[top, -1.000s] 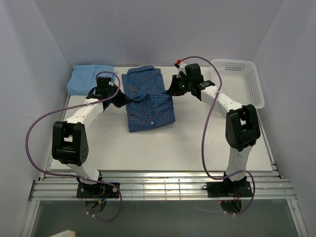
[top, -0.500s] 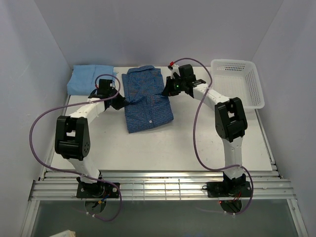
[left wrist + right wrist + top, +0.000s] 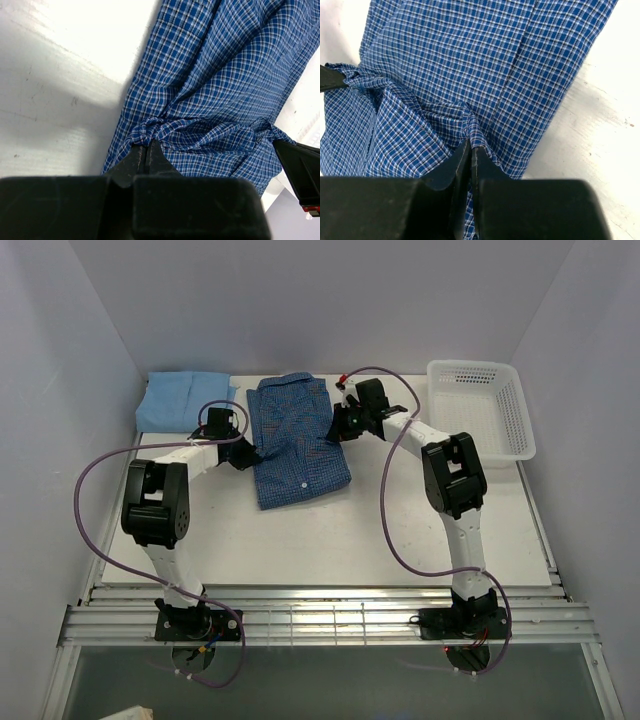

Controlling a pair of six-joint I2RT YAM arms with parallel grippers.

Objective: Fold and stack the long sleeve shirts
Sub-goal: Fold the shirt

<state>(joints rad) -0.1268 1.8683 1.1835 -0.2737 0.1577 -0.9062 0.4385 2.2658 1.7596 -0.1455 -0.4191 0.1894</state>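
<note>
Top external view: looking down on two arms stretched low over the white table [image 3: 400,520], bending up high at the elbows and lying almost flat at the wrists. Reaching in from the left with the left gripper [image 3: 249,453], squeezing tight on a bunched bit of the dark blue shirt [image 3: 300,465] at its left edge. Coming in from the right with the right gripper [image 3: 336,429], pinching a little fold at the shirt's right edge with only thin cloth between the pressed jaws. Keeping that shirt at the back middle of the table, folded into a tall block, collar at the far end, crinkled between the two pinches. Seeing the light blue shirt [image 3: 180,400] folded in the far left corner, beside the checked one. Losing the dark fingertips against the dark cloth from above. Cutting off most of the shirt in both wrist views. Showing fine blue and white checks, soft and wrinkly. Seeing a white plastic basket [image 3: 515,420] full of little holes at the far right.
</note>
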